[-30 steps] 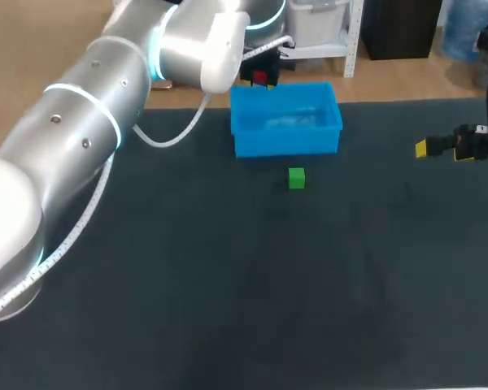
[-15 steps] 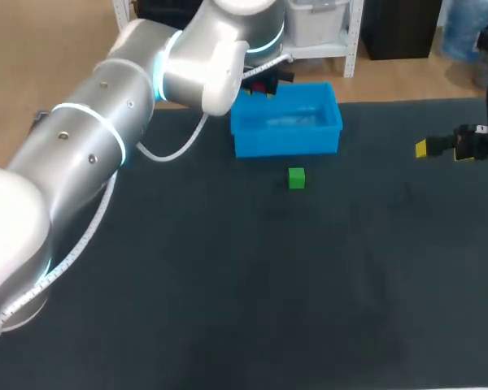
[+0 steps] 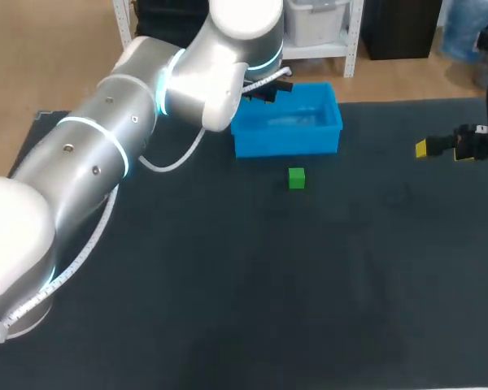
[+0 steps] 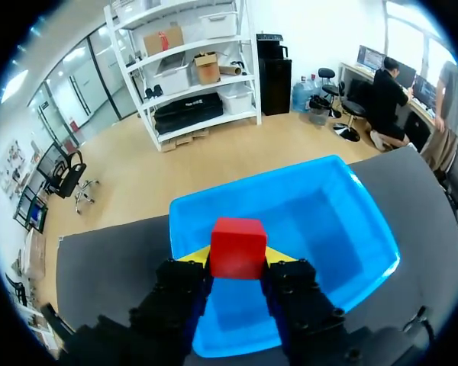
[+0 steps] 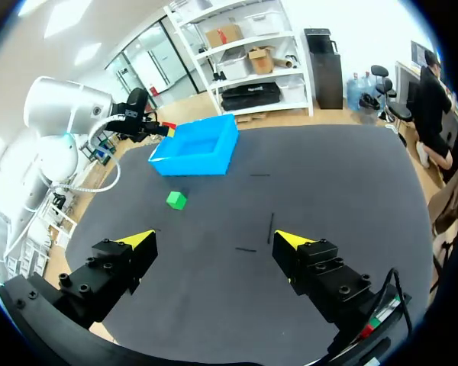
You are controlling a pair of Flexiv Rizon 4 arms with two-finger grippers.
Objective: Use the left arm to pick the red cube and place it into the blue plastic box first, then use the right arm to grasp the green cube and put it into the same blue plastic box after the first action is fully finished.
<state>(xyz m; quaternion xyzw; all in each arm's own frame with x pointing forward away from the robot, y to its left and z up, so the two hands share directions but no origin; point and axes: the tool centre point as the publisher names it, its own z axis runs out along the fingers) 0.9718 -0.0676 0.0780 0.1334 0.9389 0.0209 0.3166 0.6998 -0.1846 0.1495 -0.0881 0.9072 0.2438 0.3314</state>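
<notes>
The red cube [image 4: 238, 246] is clamped between the yellow tips of my left gripper [image 4: 238, 258], which is shut on it. It hangs above the left end of the open blue plastic box [image 4: 332, 221]. In the head view that gripper [image 3: 265, 92] sits over the box's [image 3: 286, 140] far left corner, and the arm hides the cube. The green cube [image 3: 297, 178] lies on the dark mat just in front of the box. My right gripper [image 3: 436, 148] stays at the table's right side, open and empty [image 5: 215, 240], with the green cube [image 5: 176, 200] well ahead of it.
My left arm [image 3: 106, 154] stretches across the table's left side from the near corner to the box. The dark mat [image 3: 252, 284] covers the table. Three short dark marks [image 5: 271, 226] lie on the mat ahead of the right gripper.
My left gripper has carried the red cube from behind the box's far left corner to above the box's left end. The right arm and green cube have not moved.
</notes>
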